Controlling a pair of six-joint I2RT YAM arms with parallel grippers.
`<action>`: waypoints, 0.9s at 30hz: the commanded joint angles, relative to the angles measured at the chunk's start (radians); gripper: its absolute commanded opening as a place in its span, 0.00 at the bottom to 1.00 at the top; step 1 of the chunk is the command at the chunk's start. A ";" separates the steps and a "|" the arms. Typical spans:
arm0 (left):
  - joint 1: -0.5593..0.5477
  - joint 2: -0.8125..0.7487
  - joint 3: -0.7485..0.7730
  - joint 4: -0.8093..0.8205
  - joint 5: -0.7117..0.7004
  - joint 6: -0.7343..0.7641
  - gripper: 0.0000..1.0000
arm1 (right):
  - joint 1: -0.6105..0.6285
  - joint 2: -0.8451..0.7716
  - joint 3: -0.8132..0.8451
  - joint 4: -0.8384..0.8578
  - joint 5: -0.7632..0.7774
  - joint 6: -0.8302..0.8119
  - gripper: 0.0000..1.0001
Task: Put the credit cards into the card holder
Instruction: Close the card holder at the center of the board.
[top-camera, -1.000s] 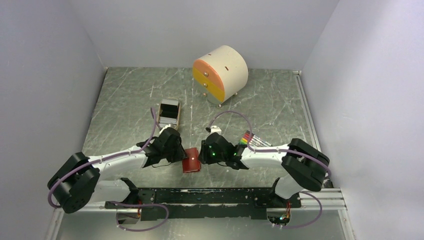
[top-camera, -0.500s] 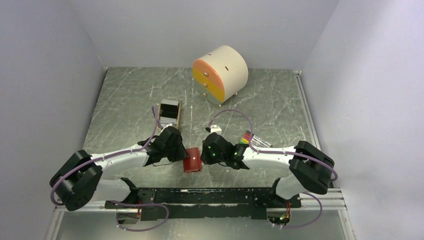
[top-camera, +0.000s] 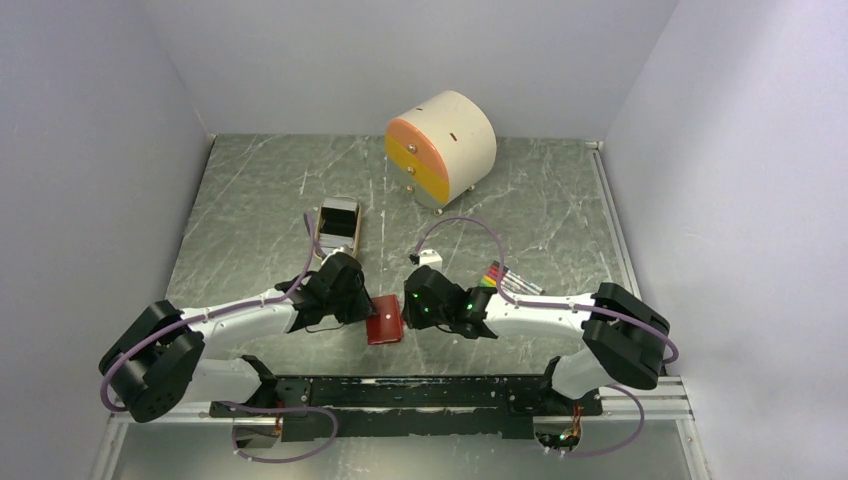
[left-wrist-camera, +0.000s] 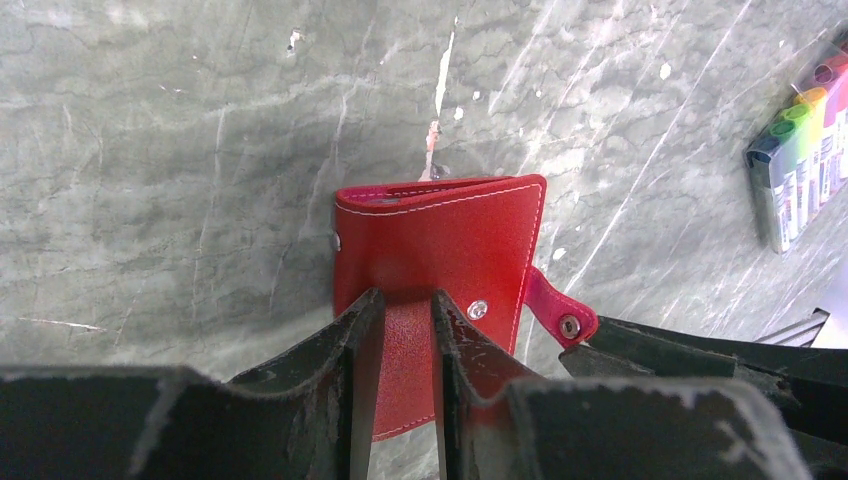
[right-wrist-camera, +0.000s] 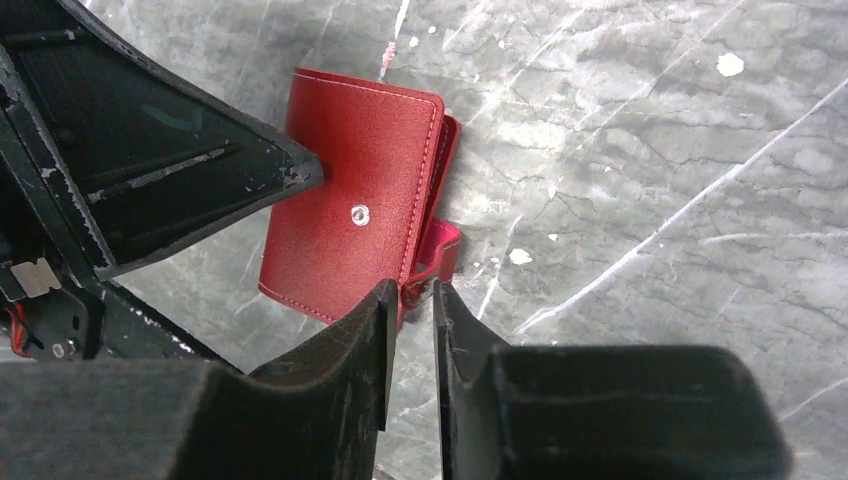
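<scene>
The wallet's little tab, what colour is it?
Pink tab, brighter than the red cover; left wrist view shows it best.

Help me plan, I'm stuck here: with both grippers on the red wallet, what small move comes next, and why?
Probably the right gripper should draw the pink snap tab outward to lift the cover, while the left gripper holds. The red leather-like folding wallet lies closed but unsnapped, the left gripper resting on its cover, the right closing at its tab.

card holder (top-camera: 384, 319) near-centre | markers (top-camera: 505, 277) right | tray (top-camera: 338, 224) behind-left | drawers (top-camera: 441, 148) far
</scene>
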 joint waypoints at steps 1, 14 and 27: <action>0.003 0.000 -0.011 -0.047 0.006 0.009 0.30 | 0.009 -0.008 0.013 0.000 0.029 -0.002 0.20; 0.004 -0.016 -0.003 -0.066 -0.003 0.014 0.30 | 0.013 -0.006 0.047 -0.055 0.084 -0.018 0.19; 0.004 -0.016 -0.025 -0.029 0.021 0.022 0.30 | 0.005 -0.014 -0.011 0.130 -0.024 0.001 0.00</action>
